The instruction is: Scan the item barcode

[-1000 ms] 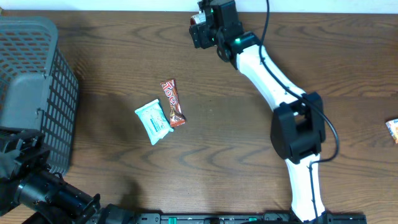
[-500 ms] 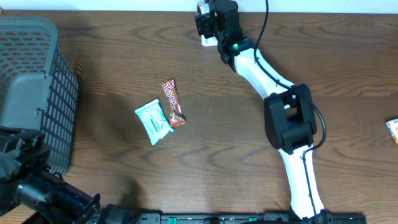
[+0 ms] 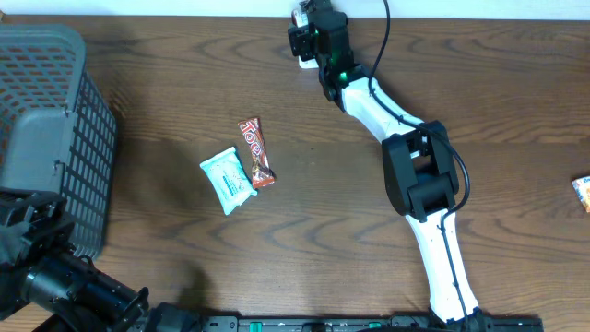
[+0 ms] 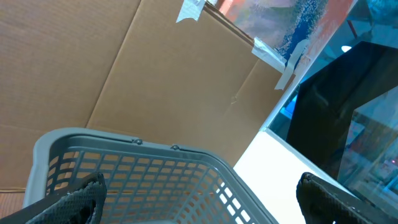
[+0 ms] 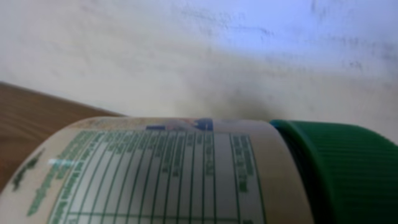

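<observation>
Here, green-capped bottle (image 5: 205,177), label (image 5: 112,180) table blurred, unreadable

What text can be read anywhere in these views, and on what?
"To...": large white letters on the brown candy bar wrapper; the rest is unclear.
Jar label: a printed green table, too blurred to read.
Pale packet: nothing legible.
Orange packet, right edge: too small to read.

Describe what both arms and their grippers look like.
The right arm has white links joined by bulky black joints. A thin black cable trails from its wrist, and a small green light glows near the black right gripper. The left arm is all black, and its fingertips are black with a rough, textured surface.
</observation>
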Controlling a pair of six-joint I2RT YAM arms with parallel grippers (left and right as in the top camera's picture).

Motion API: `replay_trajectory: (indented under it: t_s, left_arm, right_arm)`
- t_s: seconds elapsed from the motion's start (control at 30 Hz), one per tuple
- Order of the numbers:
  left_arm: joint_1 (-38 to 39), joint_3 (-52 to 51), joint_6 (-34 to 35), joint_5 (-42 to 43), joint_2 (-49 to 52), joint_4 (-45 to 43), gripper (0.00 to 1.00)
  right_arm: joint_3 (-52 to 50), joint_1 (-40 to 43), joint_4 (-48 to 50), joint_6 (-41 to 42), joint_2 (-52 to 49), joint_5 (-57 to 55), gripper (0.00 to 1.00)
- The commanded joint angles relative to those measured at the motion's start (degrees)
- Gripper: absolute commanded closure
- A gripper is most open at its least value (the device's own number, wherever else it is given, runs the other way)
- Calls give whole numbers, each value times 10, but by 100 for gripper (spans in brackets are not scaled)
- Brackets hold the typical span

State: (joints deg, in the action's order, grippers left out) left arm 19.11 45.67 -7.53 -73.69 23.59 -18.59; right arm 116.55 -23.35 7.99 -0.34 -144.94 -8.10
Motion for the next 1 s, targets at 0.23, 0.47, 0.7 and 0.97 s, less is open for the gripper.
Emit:
replay_trajectory:
  t_s: [0.23,0.47,0.7,0.97]
  left_arm:
    - [-3,4,-3,-5,-4,-3,2]
    - [-3,4,-3,-5,-4,-3,2]
    - [-3,4,-3,-5,-4,-3,2]
    - [-3,4,-3,-5,-4,-3,2]
  right_arm:
    - [189,12,-311,-6,54,-30,43]
    - [235,38,-551,12,148,-41,49]
    - [235,123,-743,69,207,-73,48]
    - [219,282,-845,149,188,-90,50]
